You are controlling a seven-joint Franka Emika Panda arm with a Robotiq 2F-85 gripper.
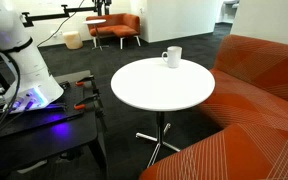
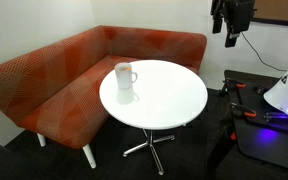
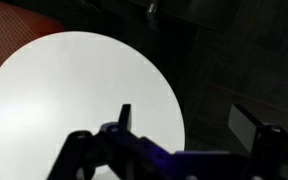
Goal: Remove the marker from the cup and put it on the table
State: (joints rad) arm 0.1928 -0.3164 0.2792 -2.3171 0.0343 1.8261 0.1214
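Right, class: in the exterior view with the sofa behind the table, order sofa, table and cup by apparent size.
Largest: sofa; then table; smallest: cup. The sofa is farther back, yet clearly looks biggest.

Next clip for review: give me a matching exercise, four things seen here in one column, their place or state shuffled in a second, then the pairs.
Things:
1. cup
2. gripper
3. sofa
4. star base

Places or states:
A. orange, L-shaped, beside the table
B. open, raised well above the table's level
C. on the dark floor under the table
D. upright on the table, near its edge

Pairs: 1-D, 2-B, 3-A, 4-C
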